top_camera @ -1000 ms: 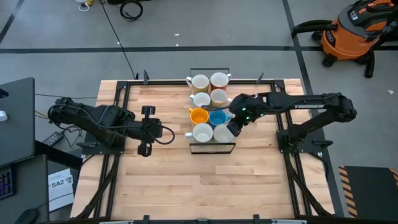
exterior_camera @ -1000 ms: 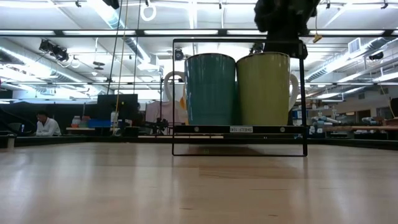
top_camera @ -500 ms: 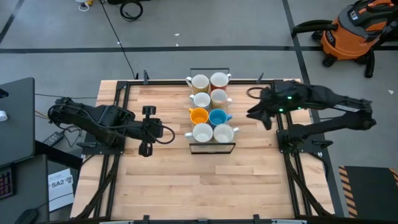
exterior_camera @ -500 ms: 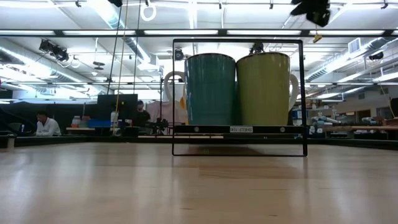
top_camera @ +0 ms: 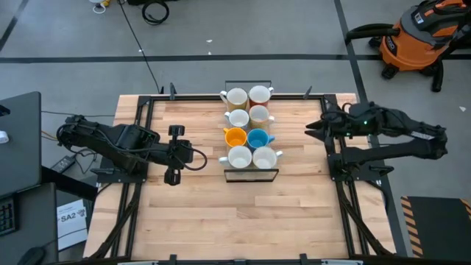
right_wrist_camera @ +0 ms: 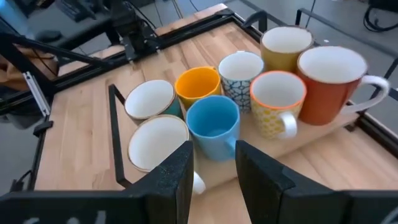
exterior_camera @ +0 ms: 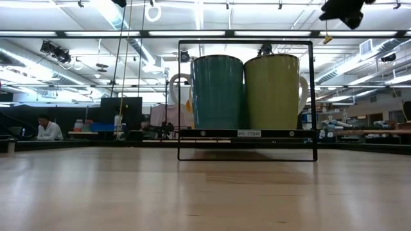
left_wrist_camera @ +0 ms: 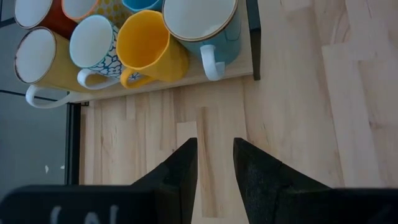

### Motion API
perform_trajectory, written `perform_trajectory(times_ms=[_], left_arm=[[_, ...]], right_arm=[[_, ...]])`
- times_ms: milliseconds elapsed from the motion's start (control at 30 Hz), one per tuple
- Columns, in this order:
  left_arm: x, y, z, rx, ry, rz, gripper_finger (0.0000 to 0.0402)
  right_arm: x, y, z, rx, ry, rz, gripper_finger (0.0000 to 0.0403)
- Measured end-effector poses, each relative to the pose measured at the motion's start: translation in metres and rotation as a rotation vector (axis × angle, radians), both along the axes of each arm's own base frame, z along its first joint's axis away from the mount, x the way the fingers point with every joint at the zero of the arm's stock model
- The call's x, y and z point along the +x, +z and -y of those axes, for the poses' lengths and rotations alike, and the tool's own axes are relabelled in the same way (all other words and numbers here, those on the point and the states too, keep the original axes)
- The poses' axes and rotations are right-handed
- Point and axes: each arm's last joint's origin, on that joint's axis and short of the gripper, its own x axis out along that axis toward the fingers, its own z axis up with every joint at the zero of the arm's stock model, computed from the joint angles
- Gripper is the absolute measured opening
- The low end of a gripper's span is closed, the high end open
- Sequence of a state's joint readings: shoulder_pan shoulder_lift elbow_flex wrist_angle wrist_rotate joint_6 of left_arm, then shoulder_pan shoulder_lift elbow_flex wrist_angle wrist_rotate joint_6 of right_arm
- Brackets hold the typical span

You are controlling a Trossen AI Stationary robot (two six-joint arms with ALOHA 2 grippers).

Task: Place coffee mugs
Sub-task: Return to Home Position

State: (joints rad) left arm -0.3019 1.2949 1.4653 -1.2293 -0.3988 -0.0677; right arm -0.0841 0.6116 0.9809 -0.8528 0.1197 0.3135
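Eight mugs (top_camera: 237, 137) stand packed in two rows on a black-framed rack (top_camera: 250, 176) at the middle back of the table (top_camera: 206, 213). The teal mug (exterior_camera: 217, 92) and green mug (exterior_camera: 273, 92) sit at its near end, touching. The right gripper (top_camera: 310, 127) hangs above the table's right edge, well apart from the rack, its fingers (right_wrist_camera: 173, 169) narrowly parted and empty. The dark shape at the low view's top corner is probably this arm. The left gripper (top_camera: 184, 154) waits left of the rack, also narrowly parted, holding nothing.
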Motion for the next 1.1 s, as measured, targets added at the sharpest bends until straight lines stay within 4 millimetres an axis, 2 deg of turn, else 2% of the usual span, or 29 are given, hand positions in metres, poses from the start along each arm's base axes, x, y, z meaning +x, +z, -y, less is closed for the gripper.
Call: perform_trajectory(times_ms=[200,367,833,1000,1100], left_arm=[[0.000,0.000,0.000,0.000,0.000,0.000,0.0110],[0.000,0.000,0.000,-0.002,0.000,0.005,0.0110],[0.001,0.000,0.000,-0.003,0.000,0.008,0.0110],[0.002,0.001,0.000,-0.006,0.003,0.020,0.0110],[0.003,0.002,0.000,-0.011,0.004,0.037,0.0110]], right_arm=[[-0.006,-0.040,-0.001,0.019,0.006,0.121,0.0125],[-0.016,-0.063,-0.002,0.045,0.003,0.208,0.0126],[-0.057,-0.080,-0.006,-0.057,0.039,0.495,0.0126],[-0.052,-0.079,-0.005,-0.106,0.050,0.512,0.0126],[-0.046,-0.086,-0.005,-0.143,0.058,0.518,0.0126]])
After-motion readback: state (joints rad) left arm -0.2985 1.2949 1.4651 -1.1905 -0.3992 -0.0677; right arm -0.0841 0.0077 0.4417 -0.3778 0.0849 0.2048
